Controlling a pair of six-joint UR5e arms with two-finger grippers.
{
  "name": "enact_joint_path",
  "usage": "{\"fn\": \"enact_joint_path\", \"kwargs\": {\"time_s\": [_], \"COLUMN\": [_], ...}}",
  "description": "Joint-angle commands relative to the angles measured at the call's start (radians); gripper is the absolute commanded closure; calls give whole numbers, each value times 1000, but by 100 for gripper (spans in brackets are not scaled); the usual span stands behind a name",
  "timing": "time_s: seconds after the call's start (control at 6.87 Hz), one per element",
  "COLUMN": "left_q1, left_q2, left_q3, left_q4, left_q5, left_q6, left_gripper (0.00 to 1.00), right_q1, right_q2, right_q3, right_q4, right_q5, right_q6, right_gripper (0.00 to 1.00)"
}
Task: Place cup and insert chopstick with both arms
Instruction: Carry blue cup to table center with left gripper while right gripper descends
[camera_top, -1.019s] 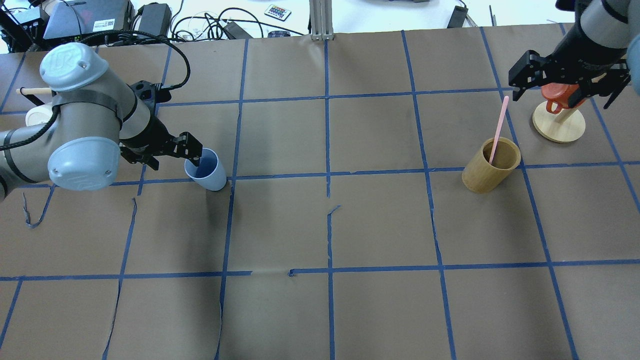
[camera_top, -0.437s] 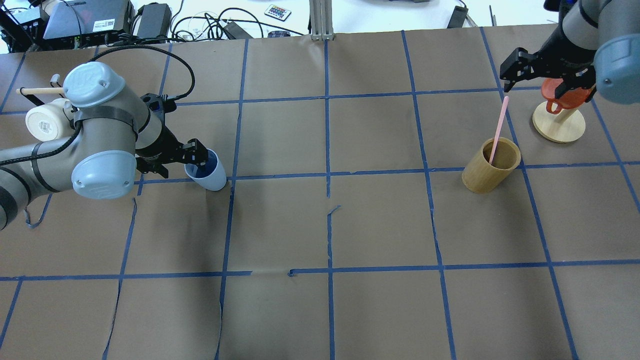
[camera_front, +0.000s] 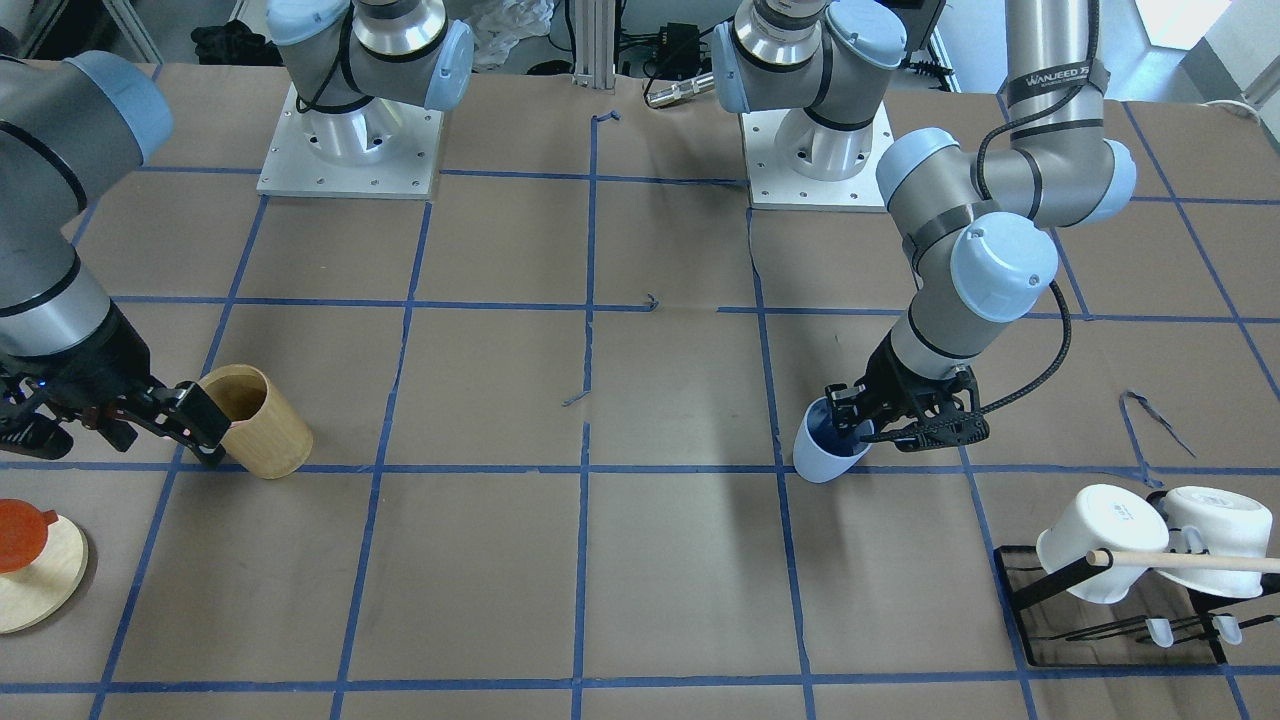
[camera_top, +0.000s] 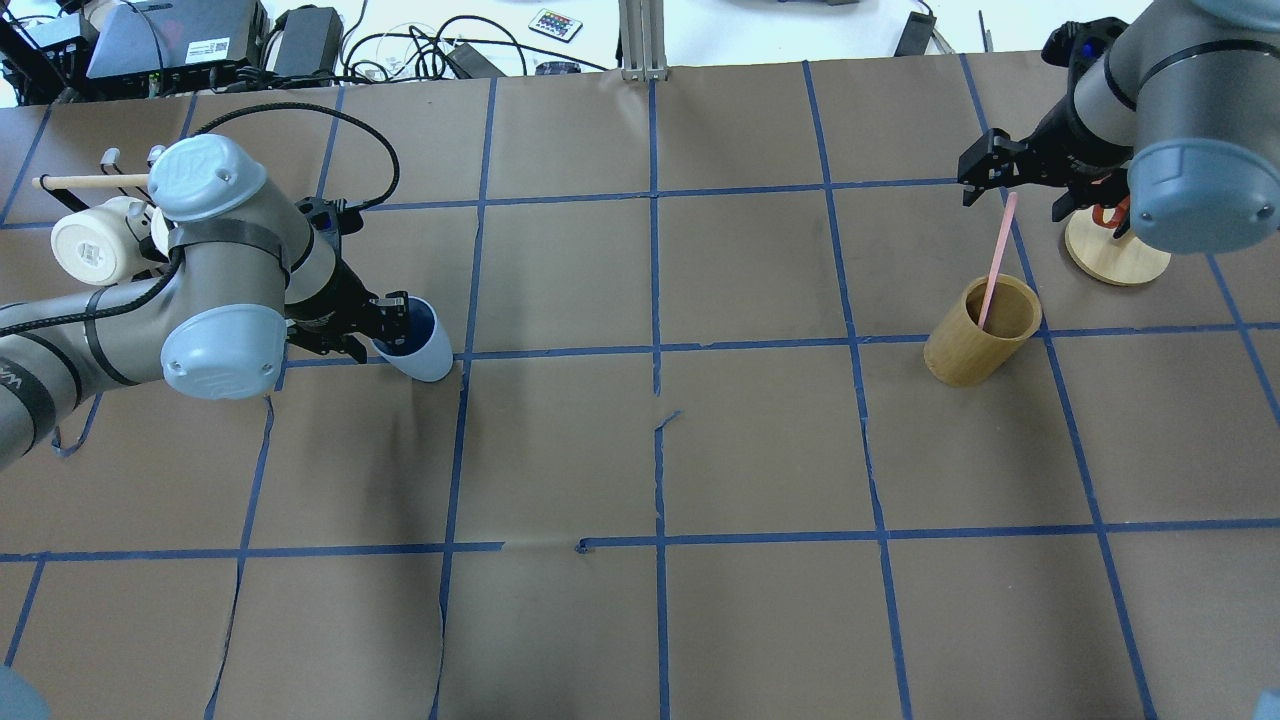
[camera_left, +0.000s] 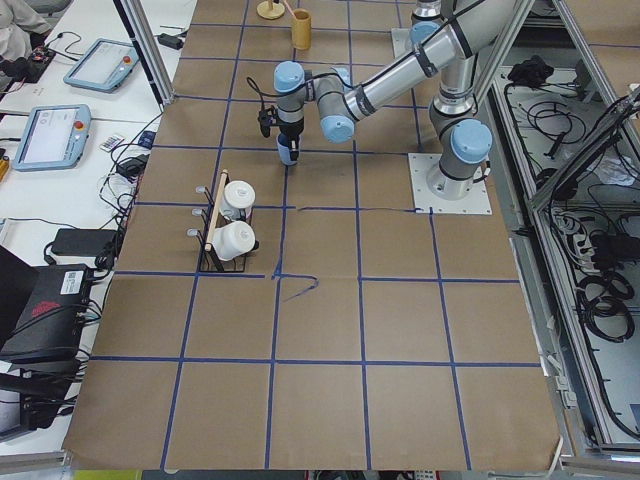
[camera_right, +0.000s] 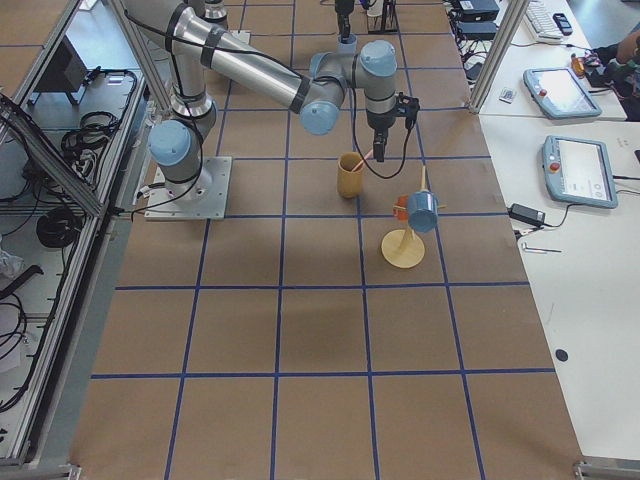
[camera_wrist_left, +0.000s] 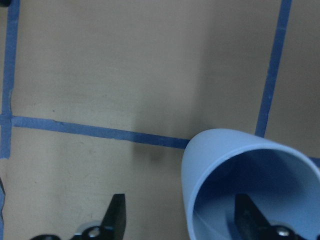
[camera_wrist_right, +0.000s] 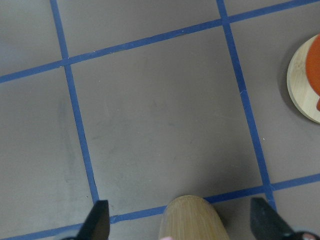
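Two silver-grey arms work over a bench (camera_top: 650, 450) papered in brown and ruled into squares with blue tape; the tape is torn in a few spots. The only writing I can read is "WANJEED", on a black band (camera_front: 1050, 82) around the left arm (camera_top: 215, 260). A white sticker on a black box (camera_top: 170, 35) at the far edge is too small to read.

Seen from overhead, the light-blue cup (camera_top: 420, 350) sits at 9 o'clock on the bench, on a tape line. The left jaws are spread astride its rim, with one finger (camera_wrist_left: 248, 214) inside the cup and the other (camera_wrist_left: 117, 215) outside, clear of the wall.

At 3 o'clock a tan bamboo cylinder (camera_top: 960, 360) holds the pink chopstick (camera_top: 997, 255), which leans toward 1 o'clock. Its lower end is hidden inside the cylinder. The right jaws hang spread wide near the stick's top end, gripping nothing.

The right arm (camera_top: 1150, 120) covers part of an orange-red mug (camera_front: 18, 535) on a round wooden stand (camera_top: 1110, 265). Two white mugs (camera_front: 1100, 545) hang on a rack beside a wooden dowel (camera_front: 1190, 562). Cables and a remote (camera_top: 555, 24) lie beyond the far edge.
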Motion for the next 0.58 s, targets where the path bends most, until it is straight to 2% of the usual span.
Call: {"fn": "enact_joint_path", "kwargs": {"time_s": [0.0,0.15,0.44], "left_q1": [-66,-111,-308], "left_q2": [6,11,-15], "left_q3": [18,57,133], "left_q4": [6,-9,-9], "left_q5": [7,24,33], "left_q6": [-57,-73,-395], "left_gripper": [100,100,100], "right_q1": [0,0,2], "right_q2": [16,33,32], "right_q3": [22,24,19], "right_q4": [-67,-91,-73], "right_q5": [6,8,8], "right_q6": [-2,1,25], "right_gripper": [0,0,2]}}
